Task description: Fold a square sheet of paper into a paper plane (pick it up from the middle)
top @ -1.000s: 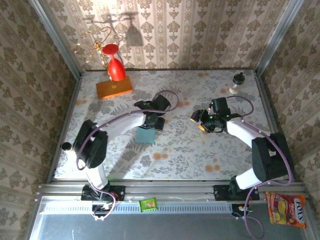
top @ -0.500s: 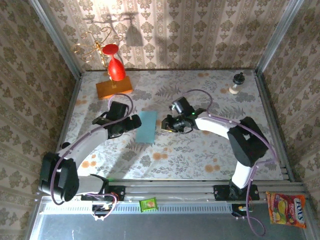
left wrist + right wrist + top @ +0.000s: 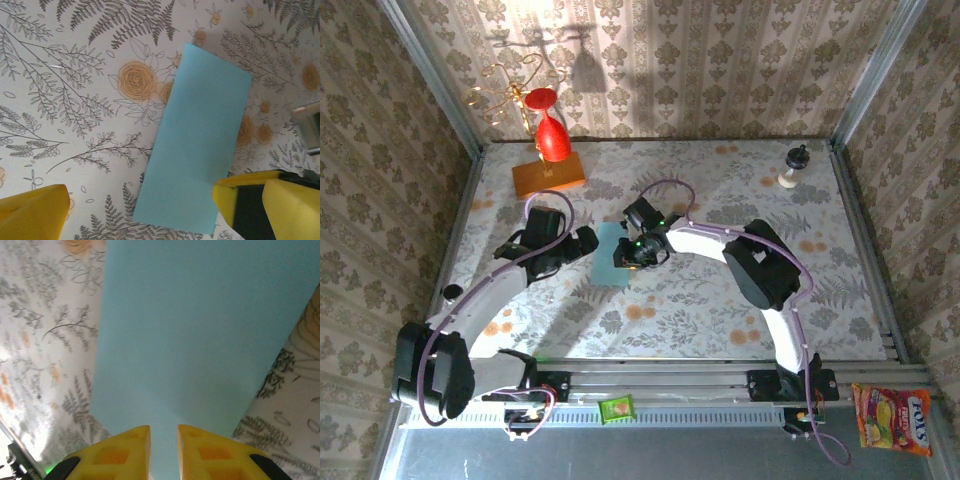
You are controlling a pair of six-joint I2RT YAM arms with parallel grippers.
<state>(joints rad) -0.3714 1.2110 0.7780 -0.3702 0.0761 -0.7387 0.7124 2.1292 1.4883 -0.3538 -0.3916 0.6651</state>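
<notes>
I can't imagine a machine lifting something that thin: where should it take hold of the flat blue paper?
The blue paper lies flat on the table as a long rectangle, nothing raised. Probably best: pinch the middle of one long edge, jaws coming down from above astride it, one tip sliding under; a flat face offers no hold.
</notes>
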